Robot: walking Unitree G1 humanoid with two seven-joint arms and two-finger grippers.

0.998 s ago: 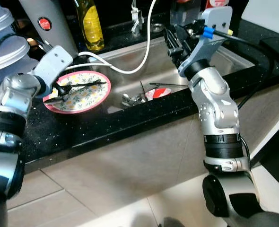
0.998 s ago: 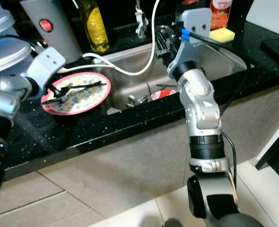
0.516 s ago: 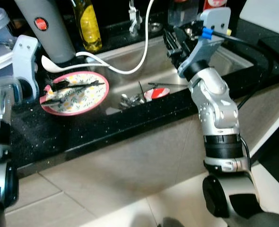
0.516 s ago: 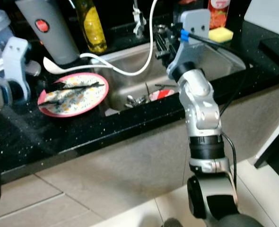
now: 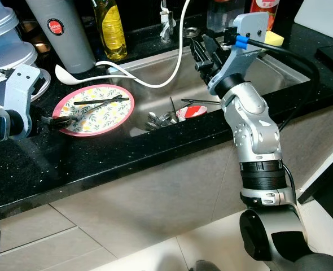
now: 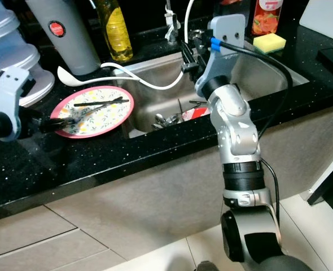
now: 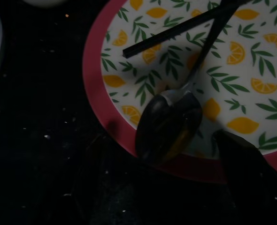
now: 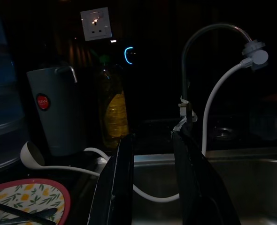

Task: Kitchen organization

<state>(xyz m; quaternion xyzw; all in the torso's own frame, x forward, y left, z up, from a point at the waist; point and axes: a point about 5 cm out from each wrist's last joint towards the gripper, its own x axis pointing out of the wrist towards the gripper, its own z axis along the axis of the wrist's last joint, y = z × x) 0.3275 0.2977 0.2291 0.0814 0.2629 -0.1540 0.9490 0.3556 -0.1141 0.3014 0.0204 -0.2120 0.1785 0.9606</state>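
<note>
Plate (image 5: 101,116) rim beside left gripper (image 5: 52,120) (jaws wide open, empty).

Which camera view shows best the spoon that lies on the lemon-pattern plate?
The left wrist view: the spoon is close, its dark bowl over the plate's red rim, its handle crossing a black chopstick. In both eye views it is small and thin. The right wrist view shows it dimly in a corner.

- On the counter (image 5: 99,164), left of the sink (image 5: 268,70): a plate (image 5: 119,110) bearing chopsticks (image 5: 101,101) and a spoon (image 7: 169,124).
- Just left of the plate: left gripper (image 5: 47,120).
- Behind the plate: ladle (image 5: 66,75), jug (image 5: 59,31), oil bottle (image 5: 111,29).
- Over the sink: right gripper (image 8: 150,178).
- In the sink: cutlery (image 5: 162,117).
- Far right: sponge (image 5: 274,38).
</note>
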